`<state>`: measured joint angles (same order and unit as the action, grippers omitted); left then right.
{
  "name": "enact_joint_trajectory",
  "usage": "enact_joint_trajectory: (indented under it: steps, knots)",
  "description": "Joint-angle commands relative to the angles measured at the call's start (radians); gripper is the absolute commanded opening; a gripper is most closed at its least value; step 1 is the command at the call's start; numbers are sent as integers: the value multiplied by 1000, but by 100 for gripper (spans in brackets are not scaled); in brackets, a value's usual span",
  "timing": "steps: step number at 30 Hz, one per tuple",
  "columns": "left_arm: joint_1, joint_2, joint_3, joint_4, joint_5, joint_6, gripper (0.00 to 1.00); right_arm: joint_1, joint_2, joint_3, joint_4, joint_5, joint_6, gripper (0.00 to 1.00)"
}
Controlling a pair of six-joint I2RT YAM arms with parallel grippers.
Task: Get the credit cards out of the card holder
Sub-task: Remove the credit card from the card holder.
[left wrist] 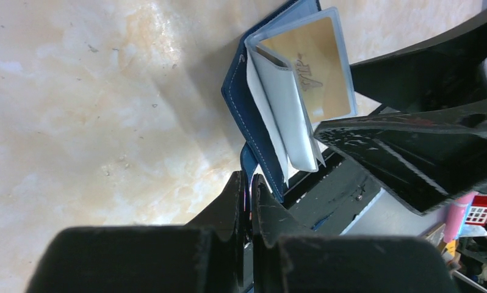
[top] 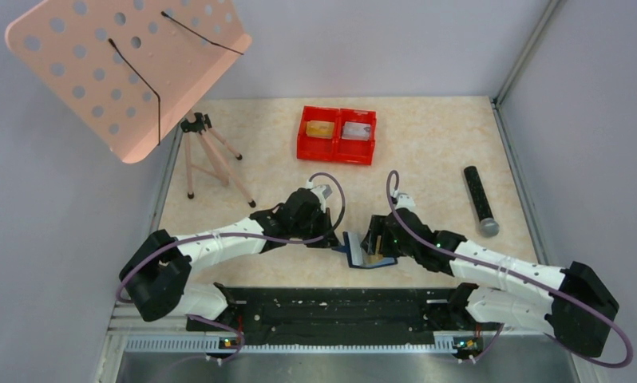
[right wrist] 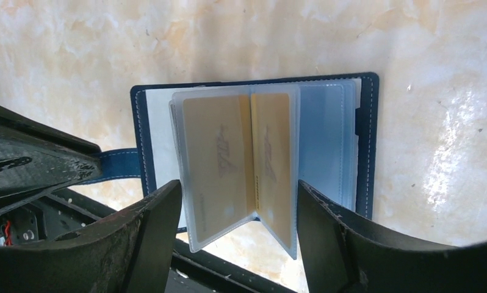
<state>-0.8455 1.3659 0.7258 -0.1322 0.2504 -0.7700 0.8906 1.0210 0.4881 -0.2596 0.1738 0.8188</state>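
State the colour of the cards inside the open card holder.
Gold-tan credit cards; clearest in the right wrist view.

At the top view's lower centre the card holder (top: 355,254) was mostly hidden; contents of the red tray (top: 331,152) seemed too small to identify.

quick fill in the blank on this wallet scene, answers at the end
1. The left gripper is shut on the wallet's ____.
2. The right gripper, either side of the cards, is ____.
3. Those cards look ____ in colour.
4. The red tray has ____ compartments.
Answers: tab; open; gold; two
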Motion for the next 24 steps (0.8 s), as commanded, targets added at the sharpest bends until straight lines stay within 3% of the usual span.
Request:
enact_joint_trajectory:
  steps: [1, 6, 12, 18, 24]
  knots:
    - [-3, -11, 13, -2, -28, 32, 0, 15, -35, 88, -53, 41, -29, 67]
    - [-3, 3, 14, -11, -40, 39, 0, 15, -64, 119, -94, 48, -36, 68]
    - [-2, 1, 43, -81, -115, 50, 8, 15, -77, 130, -111, 46, -38, 66]
    - [2, -11, 92, -163, -191, 45, 33, 14, -67, 93, -69, 37, -41, 48]
    - [-1, -51, 99, -140, -149, 5, 46, 3, -52, 43, 15, -7, -34, 38]
